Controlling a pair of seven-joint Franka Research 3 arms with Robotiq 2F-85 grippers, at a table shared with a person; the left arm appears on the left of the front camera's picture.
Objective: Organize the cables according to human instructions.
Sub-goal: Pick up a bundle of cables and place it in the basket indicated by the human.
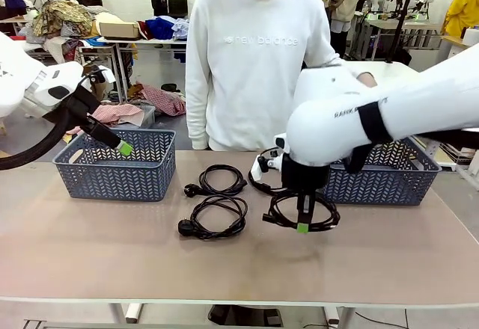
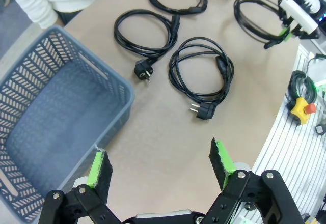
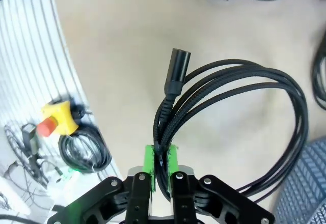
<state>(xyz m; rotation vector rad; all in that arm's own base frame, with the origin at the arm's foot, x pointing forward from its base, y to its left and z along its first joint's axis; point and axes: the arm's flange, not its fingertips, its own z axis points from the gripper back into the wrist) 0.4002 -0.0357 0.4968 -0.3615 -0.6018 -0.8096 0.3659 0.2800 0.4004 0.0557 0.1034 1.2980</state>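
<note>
You see glossy white, rounded arms: the left arm [image 1: 22,75] trails a black hose [image 1: 34,149], the right arm [image 1: 426,101] wears a black band [image 1: 372,123]. Black fingers [image 2: 232,183], green pads [image 2: 220,158], silver screws [image 2: 241,173].

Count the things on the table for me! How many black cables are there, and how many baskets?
Black cables: 4, one of them pinched in the right gripper
Blue-grey baskets: 2
Total: 6
</note>
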